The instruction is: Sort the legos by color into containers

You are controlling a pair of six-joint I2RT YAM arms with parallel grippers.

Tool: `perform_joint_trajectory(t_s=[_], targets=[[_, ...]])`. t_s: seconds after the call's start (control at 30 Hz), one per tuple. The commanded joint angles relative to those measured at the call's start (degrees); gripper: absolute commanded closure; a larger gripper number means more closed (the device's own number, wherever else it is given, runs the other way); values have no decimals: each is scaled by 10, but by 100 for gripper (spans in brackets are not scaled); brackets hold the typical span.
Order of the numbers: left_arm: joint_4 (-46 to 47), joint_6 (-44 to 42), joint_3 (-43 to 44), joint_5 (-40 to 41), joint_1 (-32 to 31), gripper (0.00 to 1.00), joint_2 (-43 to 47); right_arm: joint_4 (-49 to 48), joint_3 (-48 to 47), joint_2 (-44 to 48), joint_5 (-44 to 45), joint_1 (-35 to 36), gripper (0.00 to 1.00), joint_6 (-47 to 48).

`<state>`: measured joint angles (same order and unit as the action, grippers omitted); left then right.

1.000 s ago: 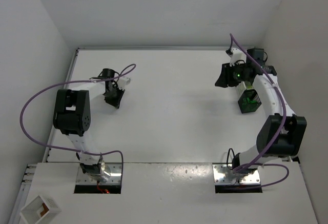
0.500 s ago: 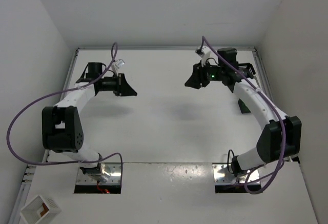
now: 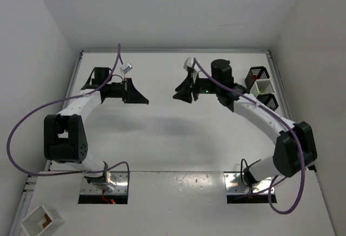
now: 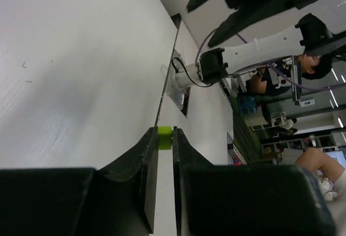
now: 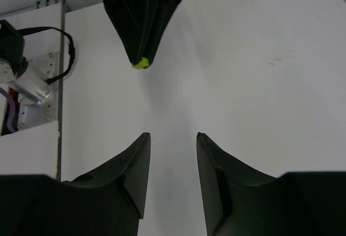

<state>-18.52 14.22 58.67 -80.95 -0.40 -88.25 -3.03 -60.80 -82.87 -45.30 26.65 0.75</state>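
Lime lego [image 4: 165, 137], pinched in left gripper [image 4: 164, 132]

One table [image 3: 162, 139] bears two arms: one left arm [image 3: 65, 139] and one right arm [image 3: 259, 114]. Each ends in one gripper, so there are two: the left gripper [image 3: 145, 101] and the right gripper [image 5: 173, 139]. There are two purple cables, a left cable [image 3: 119, 52] and a right cable [image 3: 282, 213]. One lime-green brick [image 4: 165, 137] is visible. The slatted bins number three: a first black bin [image 3: 257, 76], one white bin [image 3: 263, 88] and a second black bin [image 3: 269, 101]. There is one white box [image 3: 41, 221]. Two metal plates sit at the arm bases, a left plate [image 3: 121, 181] and a right plate [image 3: 233, 182].
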Motion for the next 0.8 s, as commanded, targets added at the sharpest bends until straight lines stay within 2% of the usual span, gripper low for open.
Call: perform_joint_trajectory(t_s=[0.0,0.2,0.33,0.77], targets=[[16,12,-5,-40,-3,96,38,-84,0,-27,-30,56,60,49],[16,17,-11,-56,-3,96,61,-99,-6,-49,30,117,62,145],[16,17,-24,-62,-3,96,67,-120,-6,-63,35,136,60,177],[16,12,-40,-62,-3,96,77,-129,-29,-84,95,181,57,188]])
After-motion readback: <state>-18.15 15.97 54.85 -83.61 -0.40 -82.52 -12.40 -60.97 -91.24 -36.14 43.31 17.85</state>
